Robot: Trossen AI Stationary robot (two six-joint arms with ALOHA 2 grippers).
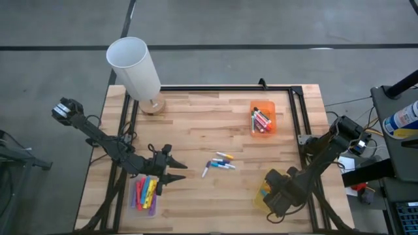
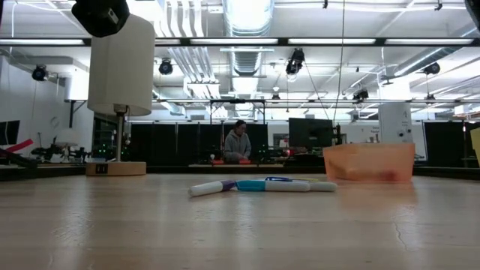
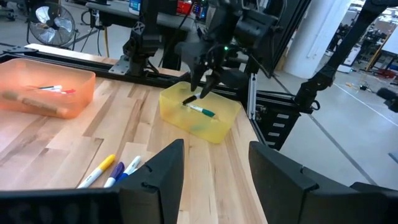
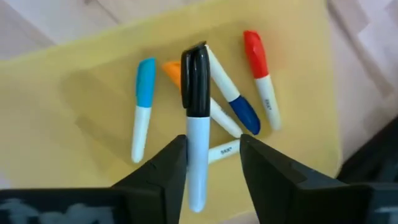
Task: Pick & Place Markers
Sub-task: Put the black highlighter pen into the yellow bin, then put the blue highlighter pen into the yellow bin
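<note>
Several loose markers (image 1: pixel 219 163) lie at the table's middle, also seen as markers (image 2: pixel 259 185) in the low view. My right gripper (image 4: pixel 213 146) is open, pointing down over the yellow bin (image 1: pixel 264 184). A white marker with a dark cap (image 4: pixel 196 118) is in the gap, close to one finger. Several markers (image 4: pixel 245 112) lie on the bin's floor. My left gripper (image 1: pixel 177 171) waits open beside a clear bin of markers (image 1: pixel 145 193). The orange bin (image 1: pixel 262 119) holds more markers. My right gripper stands with its fingers on either side of the dark-capped marker's white barrel (image 4: pixel 198 174), the gap wider than the barrel. The barrel lies against the edge of one finger (image 4: pixel 174 171); whether it touches, I cannot tell. The marker is tilted above the yellow bin (image 3: pixel 217 124).
A white lamp (image 1: pixel 136 68) stands on a wooden base at the far left corner. A black rail (image 1: pixel 222 88) runs along the far edge and down both sides. Bare wood lies between the loose markers and the near edge. A person sits far behind the table (image 2: pixel 238 142).
</note>
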